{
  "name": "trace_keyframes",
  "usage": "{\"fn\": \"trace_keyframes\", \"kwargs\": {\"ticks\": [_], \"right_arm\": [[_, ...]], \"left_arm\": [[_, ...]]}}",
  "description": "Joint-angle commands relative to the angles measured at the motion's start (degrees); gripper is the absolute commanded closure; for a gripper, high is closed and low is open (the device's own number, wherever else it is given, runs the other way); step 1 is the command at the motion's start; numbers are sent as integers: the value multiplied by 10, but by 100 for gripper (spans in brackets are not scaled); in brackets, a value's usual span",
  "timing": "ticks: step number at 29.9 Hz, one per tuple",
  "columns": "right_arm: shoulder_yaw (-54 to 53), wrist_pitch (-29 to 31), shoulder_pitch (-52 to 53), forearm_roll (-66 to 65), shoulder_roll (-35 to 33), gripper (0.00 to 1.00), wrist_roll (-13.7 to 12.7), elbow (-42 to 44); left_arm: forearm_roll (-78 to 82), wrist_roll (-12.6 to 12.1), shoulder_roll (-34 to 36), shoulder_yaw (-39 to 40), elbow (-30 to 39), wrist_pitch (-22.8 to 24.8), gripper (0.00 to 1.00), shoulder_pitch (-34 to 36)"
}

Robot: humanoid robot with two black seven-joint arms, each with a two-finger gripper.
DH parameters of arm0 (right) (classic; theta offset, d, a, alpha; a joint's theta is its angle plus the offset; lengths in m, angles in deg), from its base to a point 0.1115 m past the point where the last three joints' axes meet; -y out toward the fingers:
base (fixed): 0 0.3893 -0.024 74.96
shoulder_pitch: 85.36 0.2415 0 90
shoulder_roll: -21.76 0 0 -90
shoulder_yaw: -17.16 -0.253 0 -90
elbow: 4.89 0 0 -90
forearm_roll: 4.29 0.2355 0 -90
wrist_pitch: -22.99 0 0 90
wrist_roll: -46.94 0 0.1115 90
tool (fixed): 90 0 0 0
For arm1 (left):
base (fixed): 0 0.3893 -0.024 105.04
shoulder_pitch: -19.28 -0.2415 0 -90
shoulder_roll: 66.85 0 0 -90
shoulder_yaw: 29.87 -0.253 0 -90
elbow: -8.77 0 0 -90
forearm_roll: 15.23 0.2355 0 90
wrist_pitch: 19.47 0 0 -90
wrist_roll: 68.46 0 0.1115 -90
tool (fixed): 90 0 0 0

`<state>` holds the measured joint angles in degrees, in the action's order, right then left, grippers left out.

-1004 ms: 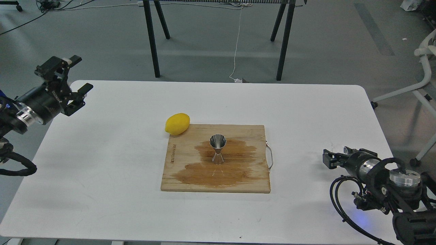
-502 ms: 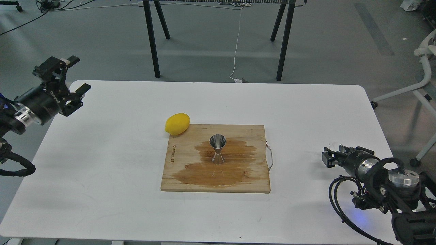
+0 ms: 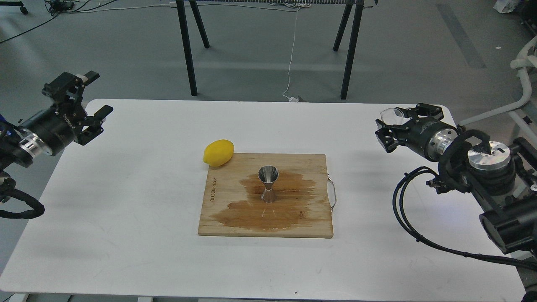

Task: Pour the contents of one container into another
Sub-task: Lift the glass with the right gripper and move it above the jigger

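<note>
White table [image 3: 126, 201] is carrying a wet board [image 3: 235, 218] with the jigger [image 3: 267, 184] upright; my right gripper [image 3: 392, 130] is clamping the clear cup [image 3: 394, 115], light, slippery, gripped mid-wall; left gripper [image 3: 90, 100] is gaping empty.

L arm is brought in from the left edge, forearm angled up and away. The left gripper [image 3: 90, 98] is held above the far-left table corner, fingers spread wide apart w/ nothing between them. R arm is brought in from the lower right, elbow bent, wrist aimed left and raised well above the surface. The right gripper [image 3: 392, 126] is closed around the clear cup [image 3: 393, 116], which is held tilted at its upper side. Black cables are looped beneath the R forearm.
</note>
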<state>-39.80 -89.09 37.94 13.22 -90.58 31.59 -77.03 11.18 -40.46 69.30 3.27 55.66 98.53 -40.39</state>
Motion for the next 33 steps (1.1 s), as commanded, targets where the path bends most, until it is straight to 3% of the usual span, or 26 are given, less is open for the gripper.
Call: {"fn": "trace_keyframes", "kwargs": {"ticks": [1, 11, 23, 33], "right_arm": [[124, 3, 99, -16, -24, 73, -27, -30], [309, 3, 245, -88, -18, 73, -74, -82], [430, 4, 322, -186, 57, 73, -85, -83], [488, 7, 345, -250, 73, 73, -86, -91]], "left_arm": [[1, 0, 0, 0, 0, 0, 1, 0], [3, 0, -4, 0, 0, 0, 1, 0], [3, 0, -7, 0, 0, 0, 1, -1], [2, 0, -8, 0, -10, 0, 1, -1]]}}
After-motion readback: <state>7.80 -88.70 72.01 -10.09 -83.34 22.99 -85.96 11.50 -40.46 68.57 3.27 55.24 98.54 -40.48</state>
